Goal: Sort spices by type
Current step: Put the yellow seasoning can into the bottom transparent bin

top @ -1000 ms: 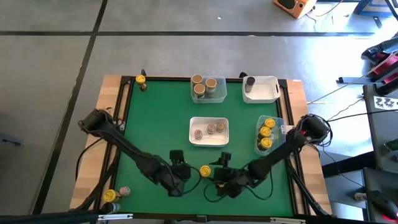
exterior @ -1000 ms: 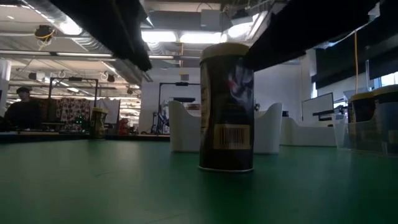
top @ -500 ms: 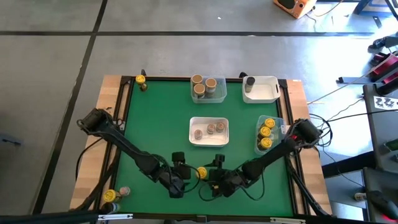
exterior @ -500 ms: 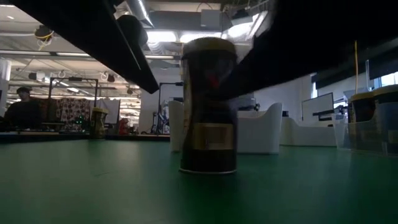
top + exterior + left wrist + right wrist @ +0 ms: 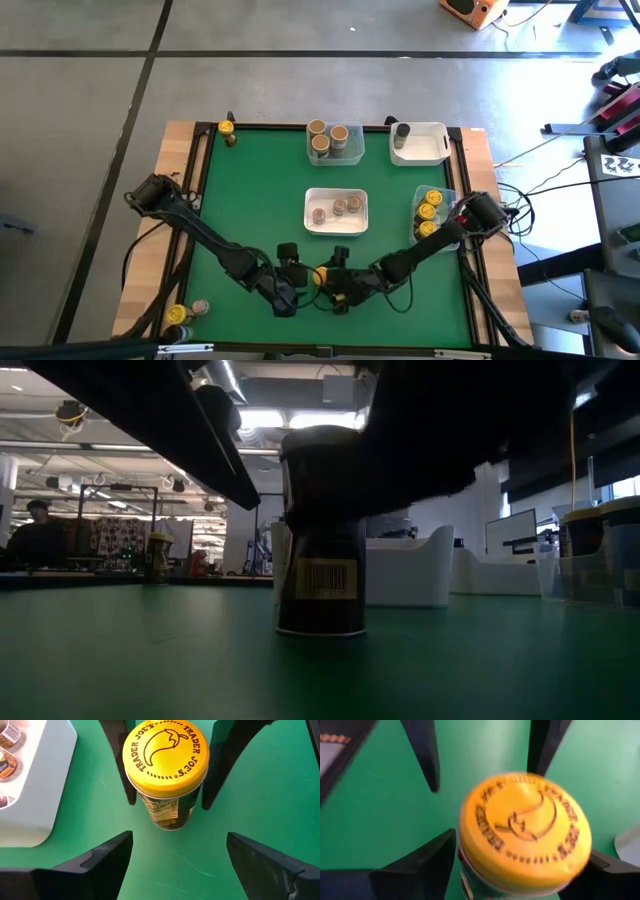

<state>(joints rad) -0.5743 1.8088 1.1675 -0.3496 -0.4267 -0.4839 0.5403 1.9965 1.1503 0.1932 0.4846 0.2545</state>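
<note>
The small cylindrical spice jar with the yellow printed lid (image 5: 321,277) stands upright on the green felt table (image 5: 250,200), near the front edge, and both arms have their pincers down at it from opposite sides. The right gripper (image 5: 337,290) has the jar between its two dark fingers (image 5: 415,865), which stand spread either side of the lid and are not yet clamped on the glass; in its wrist view the lid fills the gap. The left gripper (image 5: 290,285) sits just beside the jar, its fingers (image 5: 100,857) spread wide and holding nothing. Judging from this, the step in hand is the right arm's grasp. To do it well, the fingers should drop below the lid rim onto the body, stay centred so the jar does not tip or skid, and close evenly. The left gripper should keep clear, since the two sets of fingers crowd the same jar. The likely goal is the clear rectangular tray (image 5: 432,216) at the right edge, which holds other yellow-lidded jars (image 5: 428,212).
</note>
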